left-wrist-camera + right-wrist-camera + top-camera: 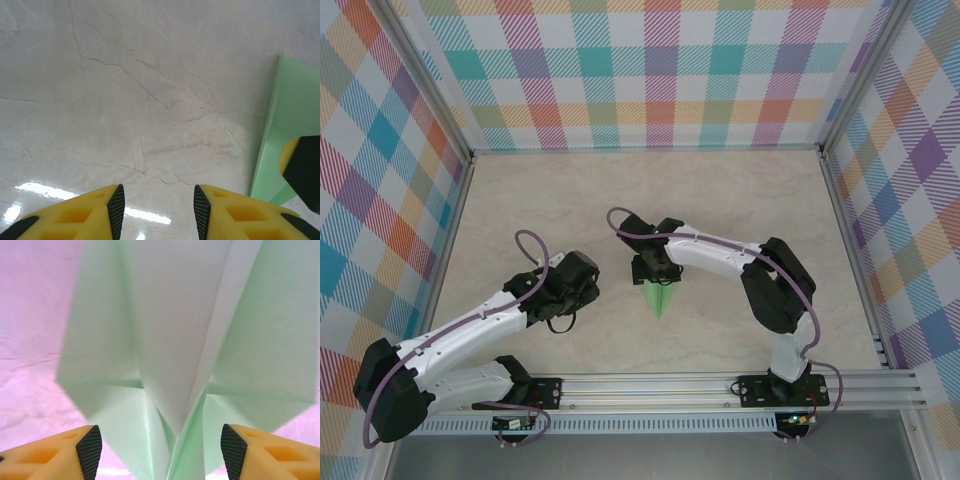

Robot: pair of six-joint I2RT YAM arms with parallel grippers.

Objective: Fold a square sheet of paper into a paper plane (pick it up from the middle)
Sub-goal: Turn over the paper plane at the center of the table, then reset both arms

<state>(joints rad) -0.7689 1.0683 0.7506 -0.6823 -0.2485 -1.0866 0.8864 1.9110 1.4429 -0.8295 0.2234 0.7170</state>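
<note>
White-and-black arms (470, 325), seemingly purple cables (517, 243)

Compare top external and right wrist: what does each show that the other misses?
Top external: the left gripper standing apart, left of the paper plane, whose tip points toward the table's near edge. Right wrist: the plane's folded layers and centre crease up close, between the right gripper's open jaws. Both: the paper plane at the right gripper, on the table.

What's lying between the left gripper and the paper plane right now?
Nothing: bare table separates the left gripper from the paper plane, as the top and left wrist views show.
</note>
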